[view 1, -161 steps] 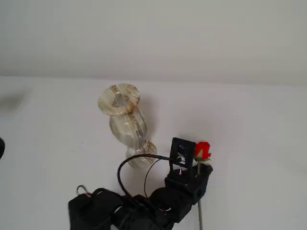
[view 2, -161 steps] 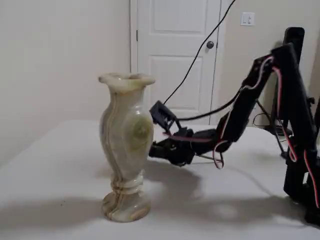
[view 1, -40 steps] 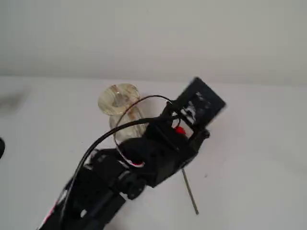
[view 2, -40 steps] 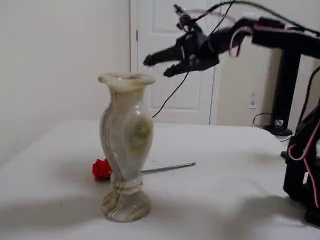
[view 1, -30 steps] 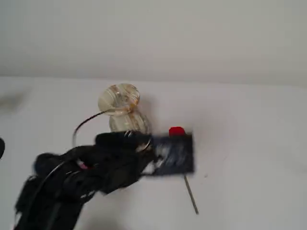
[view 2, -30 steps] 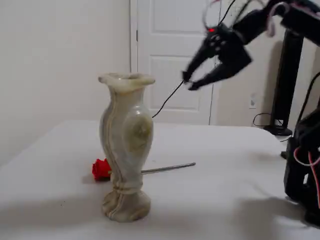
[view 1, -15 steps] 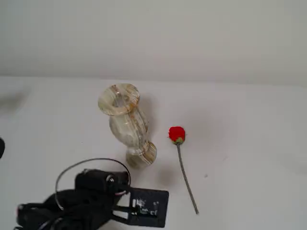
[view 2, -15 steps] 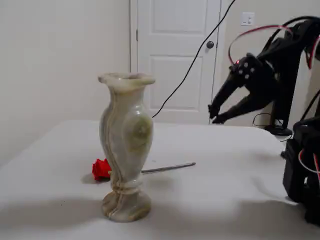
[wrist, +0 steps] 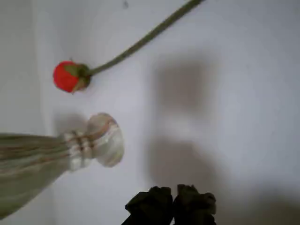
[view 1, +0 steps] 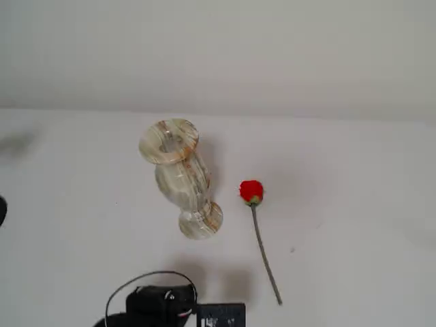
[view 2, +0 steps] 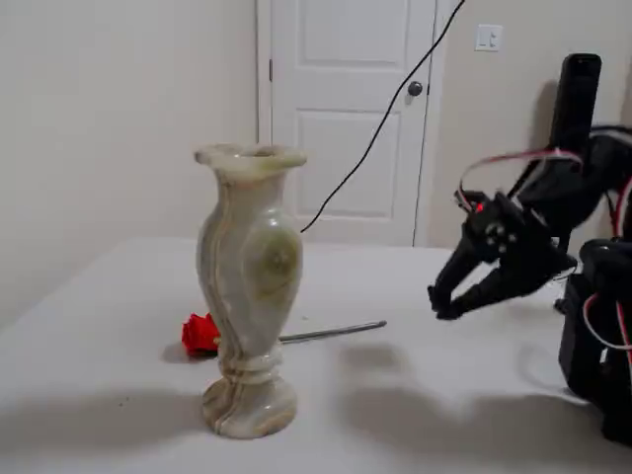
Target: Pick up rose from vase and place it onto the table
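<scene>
The rose (view 1: 251, 191) lies flat on the white table (view 1: 361, 204), bud beside the vase and thin stem running toward the near edge. In the side fixed view its red bud (view 2: 200, 334) peeks out behind the vase (view 2: 247, 286). The banded stone vase (view 1: 180, 178) stands upright with nothing in its mouth. My gripper (view 2: 441, 304) hangs low over the table, well right of the vase and stem, fingertips together and holding nothing. In the wrist view the rose (wrist: 68, 77) and the vase foot (wrist: 104, 139) lie ahead of the gripper (wrist: 172, 204).
My arm (view 1: 163, 308) and its cable loop sit at the bottom edge of the top fixed view. The arm's base and post (view 2: 592, 326) stand at the right of the side view. A white door (view 2: 346, 109) is behind the table.
The rose was carried to the table and let go. Since then the arm has swung up, back and down toward its base, and the jaws have come together.
</scene>
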### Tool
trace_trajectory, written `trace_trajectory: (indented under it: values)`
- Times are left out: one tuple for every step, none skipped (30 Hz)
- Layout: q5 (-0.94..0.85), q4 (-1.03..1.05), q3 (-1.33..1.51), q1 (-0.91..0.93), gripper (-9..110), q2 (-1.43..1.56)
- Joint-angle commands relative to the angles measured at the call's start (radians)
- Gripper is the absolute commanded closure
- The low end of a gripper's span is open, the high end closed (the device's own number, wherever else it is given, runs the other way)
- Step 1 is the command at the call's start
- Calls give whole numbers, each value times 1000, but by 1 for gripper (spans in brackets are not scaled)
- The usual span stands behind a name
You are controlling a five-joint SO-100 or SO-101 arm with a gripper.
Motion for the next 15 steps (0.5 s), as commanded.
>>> trace_trajectory:
  values:
    - [-18, 9, 67, -14, 102, 32]
    - [-21, 11, 98, -29, 102, 34]
    - [-23, 15, 110, -34, 101, 34]
    - [-18, 18, 110, -23, 101, 34]
    - [-15, 18, 110, -20, 101, 34]
    - [-20, 18, 110, -29, 100, 34]
    - [-32, 18, 110, -41, 100, 34]
    - [-38, 20, 110, -46, 100, 34]
    - [-35, 20, 110, -41, 100, 34]
    - [-34, 20, 110, -40, 100, 34]
    - [-35, 20, 110, -41, 101, 34]
    - [-37, 20, 110, -44, 101, 34]
    - [-37, 20, 110, -44, 101, 34]
    - [-37, 20, 110, -44, 101, 34]
    - [-37, 20, 110, -44, 101, 34]
